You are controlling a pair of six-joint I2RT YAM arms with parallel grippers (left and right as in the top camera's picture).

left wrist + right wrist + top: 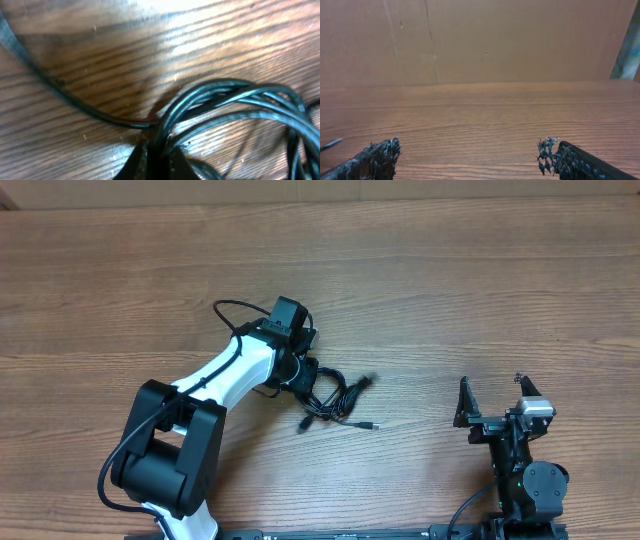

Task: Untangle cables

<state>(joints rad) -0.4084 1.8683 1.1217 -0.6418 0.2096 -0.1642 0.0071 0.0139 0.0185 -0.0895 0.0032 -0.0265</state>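
- The cables (335,402) are shown as a small tangle of thin black cords at mid-table, under the left wrist. Light, limp, slightly springy handling is expected, and loops are likely to be dragged along together.
- The left gripper (157,161) is closed on several strands where they converge. Which cord is pinched cannot be told, as the view is blurred.
- A free plug end (372,425) is judged the better hold for drawing one cord out.
- The right gripper (467,152) is held wide apart and empty, well away from the tangle.
- On the wooden table (450,280), no obstacle is seen between them.
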